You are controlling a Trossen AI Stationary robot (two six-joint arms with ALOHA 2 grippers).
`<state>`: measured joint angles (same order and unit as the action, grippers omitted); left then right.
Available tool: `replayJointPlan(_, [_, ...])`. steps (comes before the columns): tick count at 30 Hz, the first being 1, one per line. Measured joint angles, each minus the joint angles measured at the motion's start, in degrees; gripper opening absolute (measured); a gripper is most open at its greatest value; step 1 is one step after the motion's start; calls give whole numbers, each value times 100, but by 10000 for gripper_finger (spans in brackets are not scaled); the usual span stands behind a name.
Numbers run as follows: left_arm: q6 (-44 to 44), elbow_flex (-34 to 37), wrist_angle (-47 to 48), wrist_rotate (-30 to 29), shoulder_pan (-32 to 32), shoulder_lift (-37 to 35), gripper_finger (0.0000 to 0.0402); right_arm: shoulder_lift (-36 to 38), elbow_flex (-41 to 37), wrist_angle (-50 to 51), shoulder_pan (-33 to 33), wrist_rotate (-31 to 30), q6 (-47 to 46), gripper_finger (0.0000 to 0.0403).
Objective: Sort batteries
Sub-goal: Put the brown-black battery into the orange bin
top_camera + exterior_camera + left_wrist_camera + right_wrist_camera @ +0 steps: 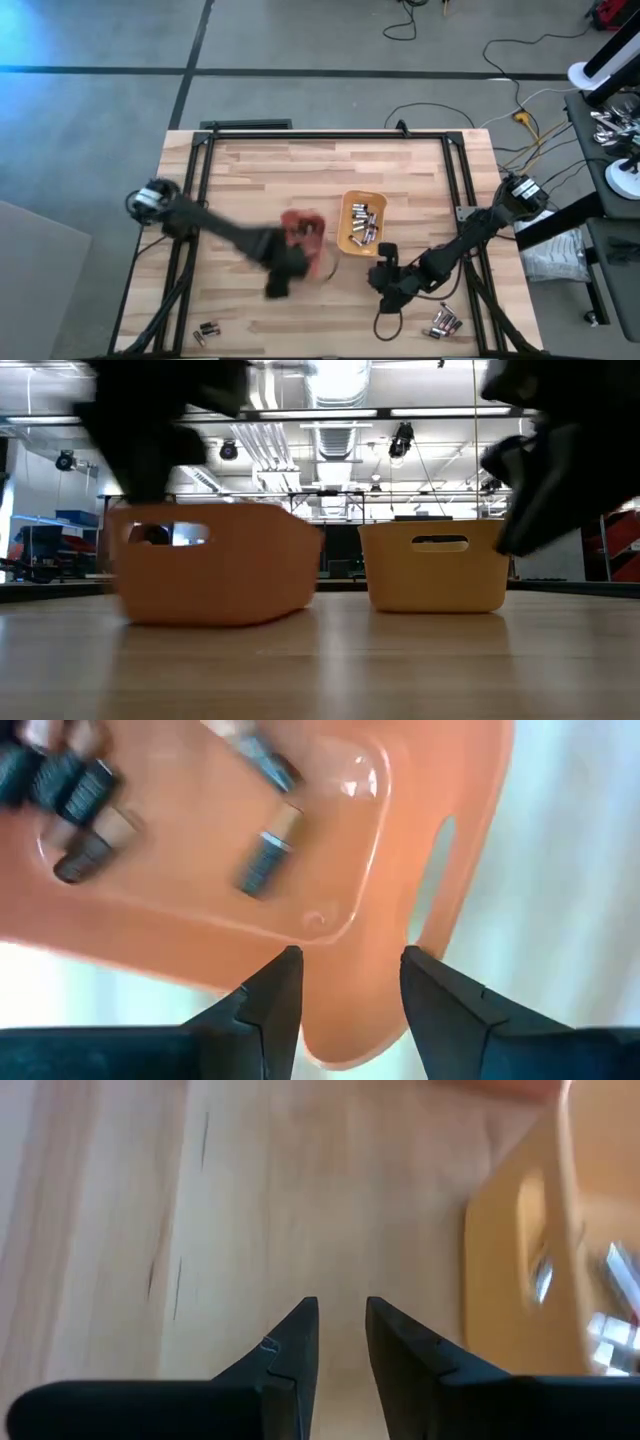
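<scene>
- Batteries with dark bodies and coppery bands lie loose inside your orange tray; silvery cells fill the yellow tray just beside it, mid-desk.
- Two more small clusters sit near the desk's front edge: one at the left corner, one at the right corner.
- Your left end effector is at the orange tray's end with the handle slot, fingers apart on either side of the rim; you cannot tell whether they press it.
- Your right end effector hangs over bare desk near the yellow tray's wall, fingers slightly apart, holding nothing.
</scene>
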<state>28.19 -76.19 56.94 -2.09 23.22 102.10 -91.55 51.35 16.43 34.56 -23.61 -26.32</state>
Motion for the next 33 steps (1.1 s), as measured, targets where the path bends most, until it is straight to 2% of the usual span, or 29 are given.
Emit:
replayJointPlan(5, [2026, 690, -289, -38, 1549, -393, 146, 0, 0, -597, -214, 1, 345, 58])
replayJointPlan(8, [2895, 849, -288, -732, 2001, -439, 146, 2, -2, -600, -255, -18, 449, 51])
replayJointPlan(10, [3102, 853, -312, -1202, 2034, -463, 146, 4, -2, -606, -274, -42, 434, 48])
replayJointPlan(15, [2813, 768, -473, -1683, 1818, -446, 146, 4, -2, -601, -252, -28, 132, 52])
replayJointPlan(18, [2715, 744, -500, -1772, 1479, -413, 146, 4, -2, -598, -207, 30, -59, 56])
replayJointPlan(22, [2355, 777, -547, -1790, 854, -368, 146, 5, -2, -594, -180, 426, -7, 62])
replayJointPlan(27, [1894, 777, -801, -1700, 192, -360, 146, 67, -4, -523, -133, 1280, -9, 62])
replayJointPlan(33, [1775, 783, -857, -1965, -530, -358, 146, 142, -4, -138, 210, 1355, 30, 54])
